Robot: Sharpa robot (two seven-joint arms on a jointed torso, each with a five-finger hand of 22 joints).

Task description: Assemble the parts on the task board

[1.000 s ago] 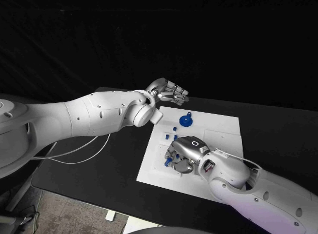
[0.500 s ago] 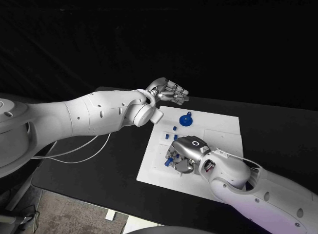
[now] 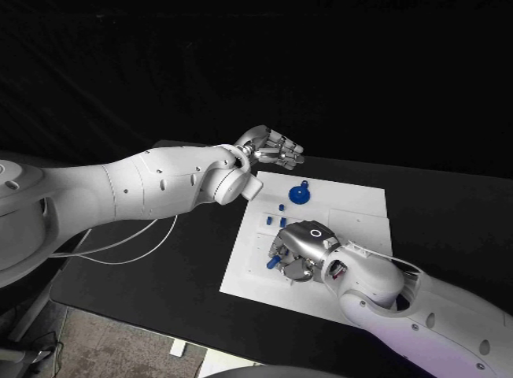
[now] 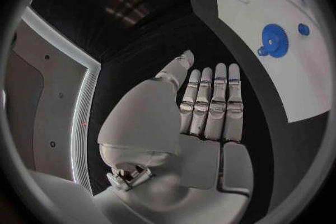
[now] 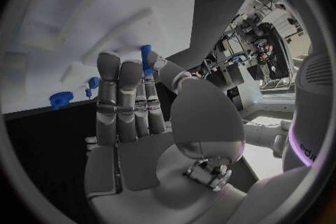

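My right hand (image 3: pixel 300 250) is over the near part of the task board (image 3: pixel 364 206), pinching a small blue peg (image 5: pixel 146 58) between thumb and fingertips; other fingers straight, side by side. Beyond it on the board: small blue parts (image 3: pixel 282 209), then a blue gear (image 3: pixel 300 194), well apart from the hand. My left hand (image 3: pixel 274 150) hovers off the board's far left corner, fingers extended together, holding nothing. Black table (image 3: pixel 461 213) underneath.
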